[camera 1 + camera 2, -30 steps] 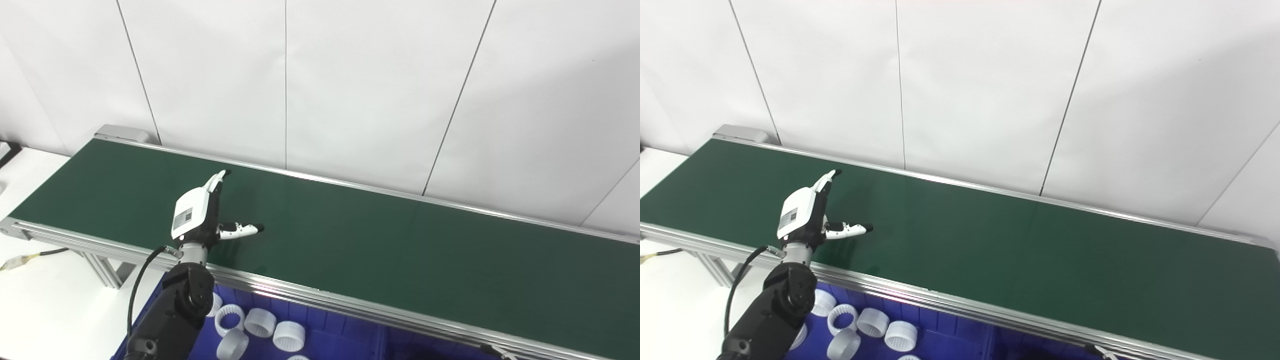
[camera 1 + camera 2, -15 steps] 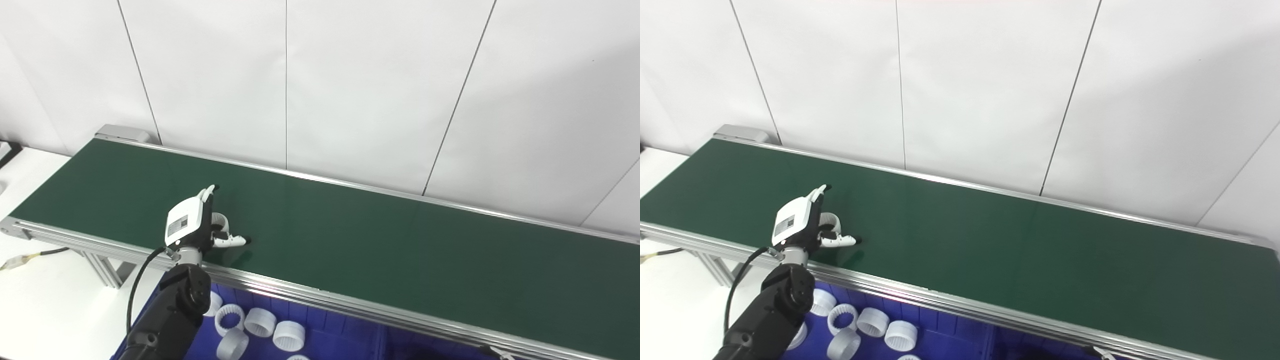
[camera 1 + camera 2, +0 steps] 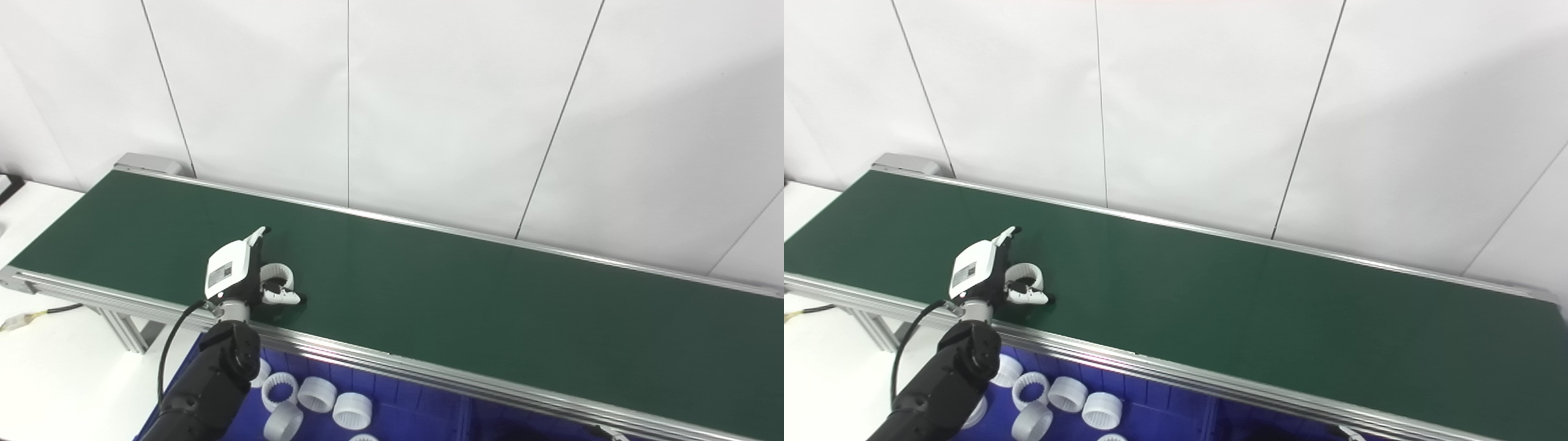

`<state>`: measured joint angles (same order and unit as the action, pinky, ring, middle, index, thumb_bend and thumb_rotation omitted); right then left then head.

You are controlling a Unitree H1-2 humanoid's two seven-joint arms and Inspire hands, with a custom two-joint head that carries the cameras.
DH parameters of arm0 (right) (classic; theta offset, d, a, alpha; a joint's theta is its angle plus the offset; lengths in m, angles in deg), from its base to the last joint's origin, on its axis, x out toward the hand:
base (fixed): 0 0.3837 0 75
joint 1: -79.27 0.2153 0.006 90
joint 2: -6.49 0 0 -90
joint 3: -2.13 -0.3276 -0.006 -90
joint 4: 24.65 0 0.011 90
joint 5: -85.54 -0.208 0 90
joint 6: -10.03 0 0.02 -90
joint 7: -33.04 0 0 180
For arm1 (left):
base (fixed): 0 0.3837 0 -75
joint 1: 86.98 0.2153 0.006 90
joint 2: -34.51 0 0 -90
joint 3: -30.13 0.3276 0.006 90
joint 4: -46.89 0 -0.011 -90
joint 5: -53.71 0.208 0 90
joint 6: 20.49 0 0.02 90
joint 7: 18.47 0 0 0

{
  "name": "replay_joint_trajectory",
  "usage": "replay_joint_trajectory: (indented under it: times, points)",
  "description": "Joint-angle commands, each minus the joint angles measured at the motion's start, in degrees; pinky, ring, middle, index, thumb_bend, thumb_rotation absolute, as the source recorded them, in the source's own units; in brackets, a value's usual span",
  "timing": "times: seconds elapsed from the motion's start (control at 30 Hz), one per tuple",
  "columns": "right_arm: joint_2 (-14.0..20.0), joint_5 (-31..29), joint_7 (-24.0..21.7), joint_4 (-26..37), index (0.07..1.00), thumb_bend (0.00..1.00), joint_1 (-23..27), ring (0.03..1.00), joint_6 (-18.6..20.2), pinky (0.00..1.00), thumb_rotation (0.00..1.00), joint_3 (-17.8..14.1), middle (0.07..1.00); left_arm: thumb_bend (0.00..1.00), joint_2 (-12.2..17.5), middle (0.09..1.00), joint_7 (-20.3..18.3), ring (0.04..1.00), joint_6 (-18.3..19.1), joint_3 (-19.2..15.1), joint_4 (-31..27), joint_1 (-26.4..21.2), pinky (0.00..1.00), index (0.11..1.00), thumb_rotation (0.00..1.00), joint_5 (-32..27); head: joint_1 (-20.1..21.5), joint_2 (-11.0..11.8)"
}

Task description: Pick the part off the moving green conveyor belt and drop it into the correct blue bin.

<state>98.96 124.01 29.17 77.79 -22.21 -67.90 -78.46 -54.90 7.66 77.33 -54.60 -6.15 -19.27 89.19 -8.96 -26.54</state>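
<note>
One white toothed ring (image 3: 278, 269) sits on the green conveyor belt (image 3: 429, 294), left eye view: left hand (image 3: 236, 275) cups it, thumb across, fingers apart, not yet clamped. Right hand mostly out of view. Risk: belt carries the ring out before grip closes.

Right eye view: blue bin (image 3: 1151, 416) w/ similar rings (image 3: 1069, 393) below the rail; white panel wall (image 3: 1213, 110) behind.

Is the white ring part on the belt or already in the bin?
On the belt: the white ring part lies on the green belt, beside the left hand.
</note>
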Motion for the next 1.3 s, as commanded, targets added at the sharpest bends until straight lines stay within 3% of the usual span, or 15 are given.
replay_joint_trajectory:
  times: [0.0, 0.03, 0.1, 0.17, 0.23, 0.33, 0.57, 0.73, 0.87, 1.0, 1.13, 1.27]
  points:
    - [0.56, 0.17, 1.42, 1.6, 0.828, 0.79, 0.23, 0.676, -2.35, 0.64, 0.19, -0.31, 0.69, 0.63, 1.78, 0.744, 2.75, 0.67, -0.25, -1.45, -0.2, -0.93, 0.57, 0.767, 0.0, -0.99, 0.0, -0.06]
    - [0.59, 0.12, 1.43, 1.58, 0.828, 0.79, 0.21, 0.676, -2.45, 0.64, 0.19, -0.33, 0.69, 0.63, 1.57, 0.739, 2.66, 0.665, -1.12, -1.83, -0.59, -0.73, 0.57, 0.763, 0.0, -1.85, -0.23, -0.13]
    - [0.63, 0.07, 1.45, 1.59, 0.829, 0.79, 0.19, 0.678, -2.58, 0.64, 0.2, -0.34, 0.692, 0.53, 1.33, 0.558, 2.83, 0.468, -2.36, -2.2, -0.9, -0.52, 0.43, 0.64, 0.0, -2.91, -0.23, -0.13]
    - [0.53, 0.07, 1.36, 1.73, 0.828, 0.79, 0.19, 0.677, -2.39, 0.64, 0.2, -0.35, 0.693, 0.5, 1.0, 0.481, 3.28, 0.386, -3.23, -2.6, -1.36, -0.3, 0.33, 0.575, 0.0, -3.63, -0.08, -0.15]
    - [0.42, 0.18, 1.25, 1.93, 0.828, 0.79, 0.16, 0.675, -2.04, 0.63, 0.2, -0.34, 0.695, 0.49, 0.71, 0.447, 3.32, 0.347, -3.41, -2.64, -2.1, -0.12, 0.22, 0.545, 0.0, -4.05, -0.13, -0.15]
    - [0.44, 0.27, 1.37, 1.88, 0.828, 0.79, 0.16, 0.673, -2.2, 0.63, 0.21, -0.3, 0.693, 0.51, 0.58, 0.47, 2.18, 0.234, -3.31, -2.17, -3.39, 0.26, 0.16, 0.487, 0.0, -4.54, -0.11, -0.15]
    - [0.35, 0.28, 1.66, 1.65, 0.827, 0.79, 0.2, 0.675, -2.39, 0.63, 0.21, -0.3, 0.692, 0.52, 0.38, 0.471, -1.47, 0.174, -0.94, -1.43, -6.56, 1.28, 0.11, 0.482, 0.0, -5.07, -0.11, -0.09]
    - [0.24, 0.13, 1.67, 1.89, 0.826, 0.79, 0.09, 0.682, -2.43, 0.65, 0.22, -0.32, 0.692, 0.52, 0.02, 0.471, -1.16, 0.159, -1.37, -1.9, -8.62, 2.23, 0.1, 0.482, 0.0, -5.62, -0.01, -0.27]
    - [0.21, -0.03, 1.68, 2.23, 0.824, 0.79, -0.08, 0.665, -2.55, 0.62, 0.21, -0.38, 0.686, 0.52, -0.77, 0.472, 0.55, 0.22, -4.86, -3.02, -13.32, 4.24, 0.15, 0.483, 0.0, -6.91, 0.29, -0.63]
    - [0.16, 0.09, 1.28, 2.9, 0.824, 0.79, -0.25, 0.665, -1.92, 0.62, 0.21, -0.44, 0.687, 0.51, -1.98, 0.406, 2.0, 0.258, -9.77, -3.47, -22.82, 8.01, 0.19, 0.502, 0.0, -7.01, 0.81, -1.42]
    - [0.27, 0.35, 0.62, 3.67, 0.829, 0.78, -0.27, 0.674, -1.32, 0.63, 0.21, -0.39, 0.692, 0.51, -3.9, 0.412, 2.3, 0.285, -13.68, -2.27, -31.82, 12.59, 0.23, 0.5, 0.0, -5.18, 1.15, -2.31]
    - [-0.13, 0.82, 0.51, 4.58, 0.827, 0.79, -0.26, 0.666, -1.03, 0.62, 0.21, -0.26, 0.686, 0.51, -5.62, 0.41, 1.78, 0.276, -16.42, -1.86, -34.57, 16.07, 0.22, 0.497, 0.0, -5.39, 3.11, -3.92]
